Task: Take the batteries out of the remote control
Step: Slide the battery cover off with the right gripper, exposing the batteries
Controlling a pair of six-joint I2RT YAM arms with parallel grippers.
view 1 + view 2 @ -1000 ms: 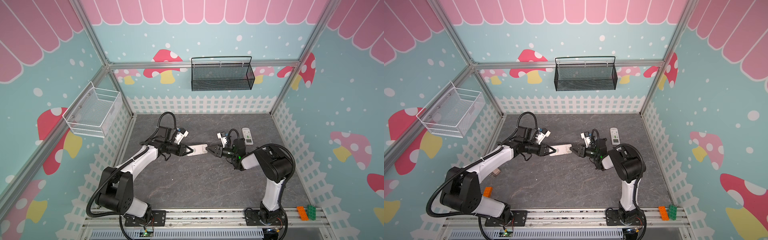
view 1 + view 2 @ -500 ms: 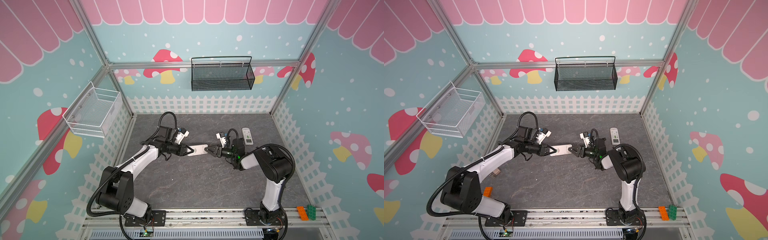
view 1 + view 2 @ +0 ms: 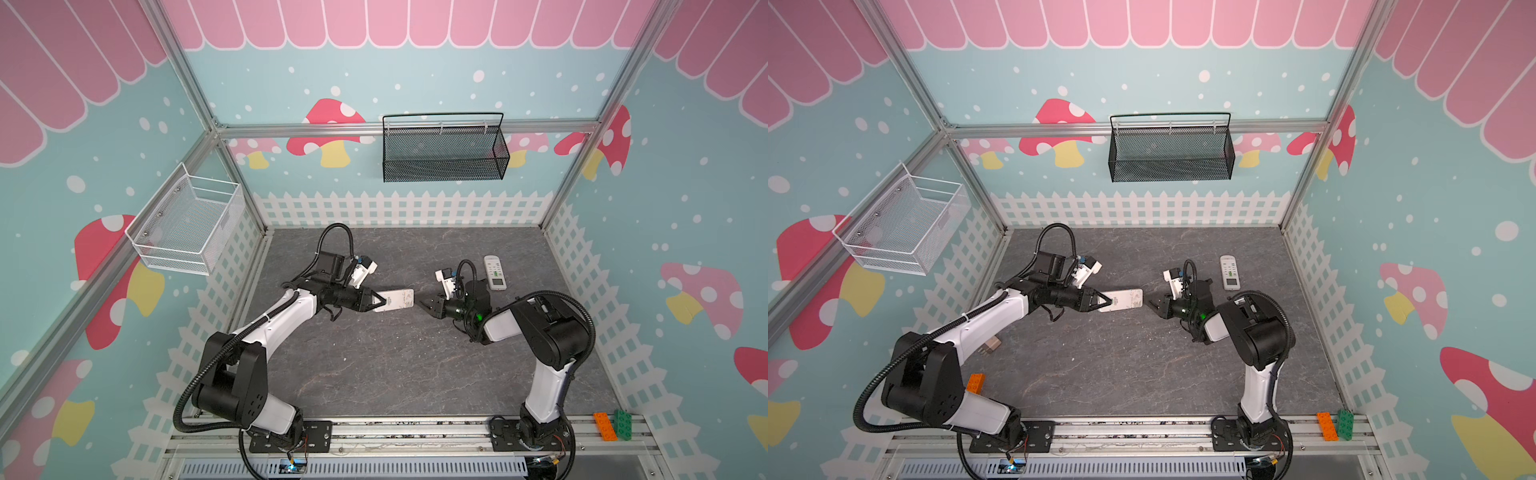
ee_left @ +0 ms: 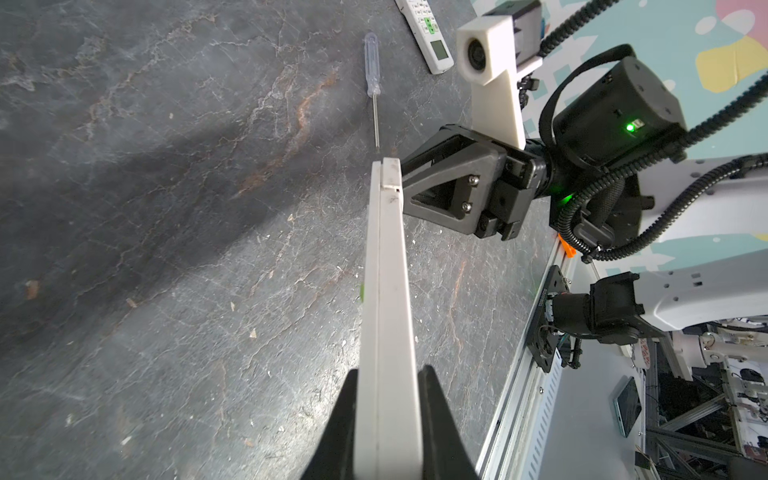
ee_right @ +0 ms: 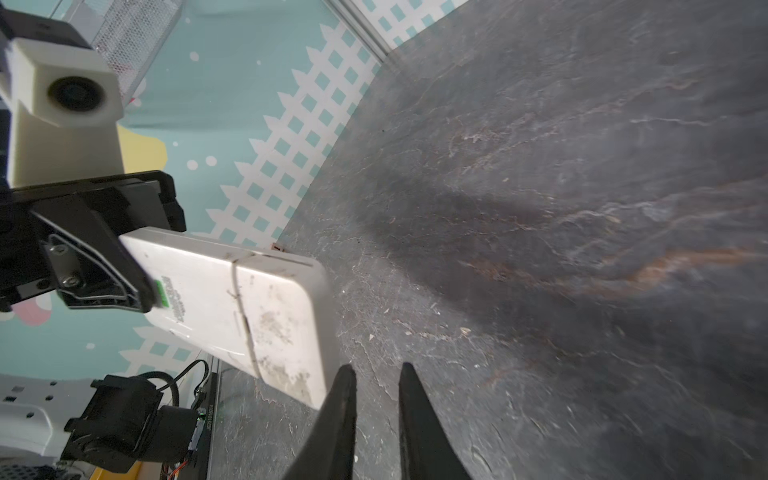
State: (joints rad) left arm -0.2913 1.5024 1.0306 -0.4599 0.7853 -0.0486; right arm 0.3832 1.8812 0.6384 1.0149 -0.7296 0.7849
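Top views both show a dark grey, stone-patterned tabletop [image 3: 374,374] enclosed by teal walls [image 3: 415,62] printed with mushrooms. Two black-and-white robot arms rise from the front rail. The left arm [image 3: 286,309] and the right arm [image 3: 552,328] both reach toward the middle, with their tools pointing at each other. A black mesh basket [image 3: 442,153] hangs on the back wall, and a white wire basket [image 3: 187,228] hangs on the left wall. The left gripper [image 3: 379,300] is clamped on one end of a white remote control [image 3: 397,300]. It holds the remote on edge above the tabletop, free end aimed at the right gripper [image 3: 424,305]. The right wrist view shows the remote's scuffed back face, where the battery cover [image 5: 286,324] sits in place along a visible seam. The batteries are out of sight in every view, so it cannot be told whether they lie under that cover. The right gripper grasps nothing. Its two dark fingers [image 5: 340,415] are drawn near each other with a narrow gap between them. They sit just beside the remote's free end, apart from it in both top views. A second remote [image 3: 494,272], also white, lies face up on the table behind the right gripper. In the left wrist view, a clear-handled screwdriver [image 4: 371,62] lies flat on the table near that second remote. An orange brick [image 3: 604,432] and a green brick [image 3: 622,424] rest side by side on the front rail at the right.
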